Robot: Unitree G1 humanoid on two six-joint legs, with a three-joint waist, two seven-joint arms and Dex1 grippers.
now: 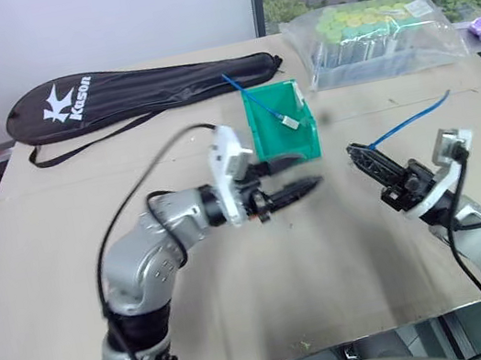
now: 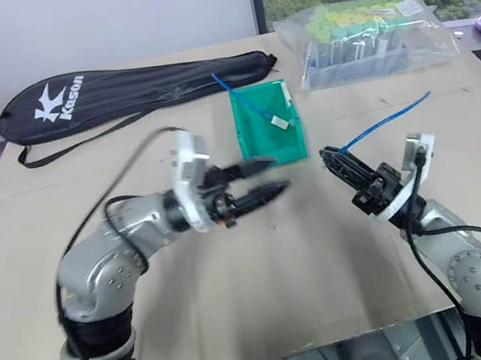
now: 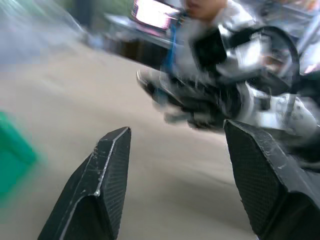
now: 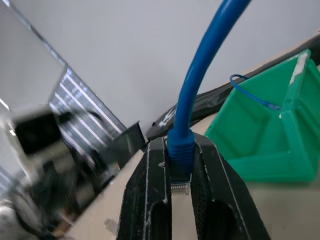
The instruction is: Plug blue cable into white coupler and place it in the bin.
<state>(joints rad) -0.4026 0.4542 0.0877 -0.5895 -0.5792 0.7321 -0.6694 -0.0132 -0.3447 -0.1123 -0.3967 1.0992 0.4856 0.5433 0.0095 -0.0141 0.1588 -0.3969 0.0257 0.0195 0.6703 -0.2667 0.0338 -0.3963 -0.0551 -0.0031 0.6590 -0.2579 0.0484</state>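
My right gripper (image 1: 354,153) is shut on the blue cable (image 1: 412,122), which arcs back toward the table's right side. In the right wrist view the fingers (image 4: 150,165) pinch the cable's blue boot, with the small clear plug (image 4: 180,187) between them. My left gripper (image 1: 311,169) hovers open and empty in front of the green bin (image 1: 303,136), pointing at the right gripper a short gap away. Inside the bin lies another thin blue cable (image 1: 249,94) ending in a white block (image 1: 289,121). The white coupler is out of view.
A black racket bag (image 1: 141,90) lies at the back left. A clear bag of green-capped tubes (image 1: 373,35) sits at the back right. The brown table (image 1: 74,293) has its front edge just below my arms.
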